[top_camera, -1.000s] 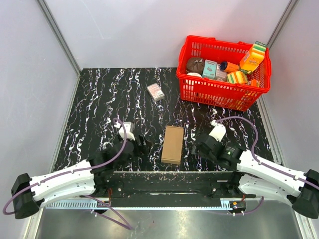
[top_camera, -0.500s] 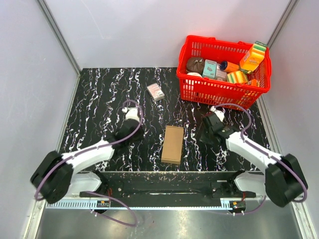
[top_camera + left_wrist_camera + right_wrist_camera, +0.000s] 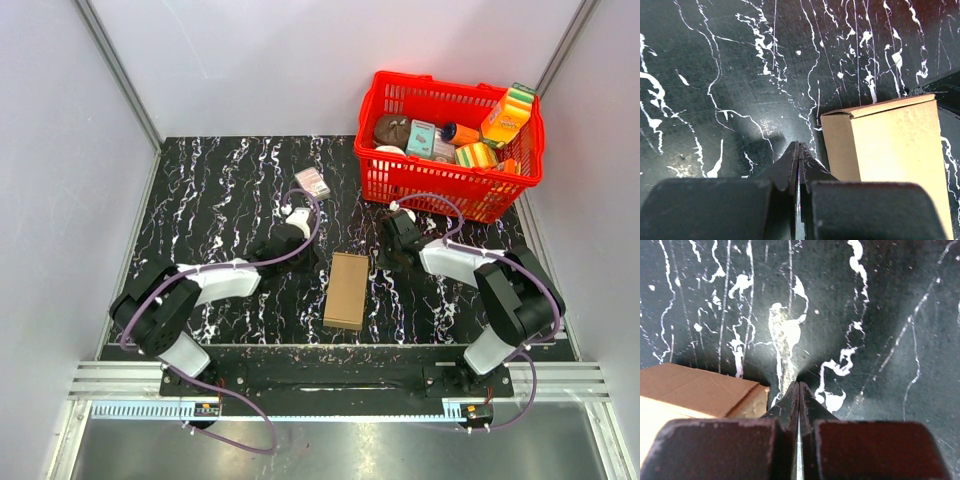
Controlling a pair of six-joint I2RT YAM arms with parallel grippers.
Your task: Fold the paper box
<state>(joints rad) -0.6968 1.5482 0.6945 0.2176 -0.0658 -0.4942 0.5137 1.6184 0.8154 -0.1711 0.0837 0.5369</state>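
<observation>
The paper box [image 3: 347, 290] is folded up into a slim carton, lying flat near the front middle of the black marbled table [image 3: 200, 200]. The left gripper [image 3: 799, 150] sits just off its far left corner, fingers pinched together on nothing. The right gripper [image 3: 798, 387] is the same deal at the far right corner. Can't really tell if either tip touches the tabletop. Further back there's a small white-and-pink carton [image 3: 312, 184], then the red basket [image 3: 430, 190] of groceries at the far right.
</observation>
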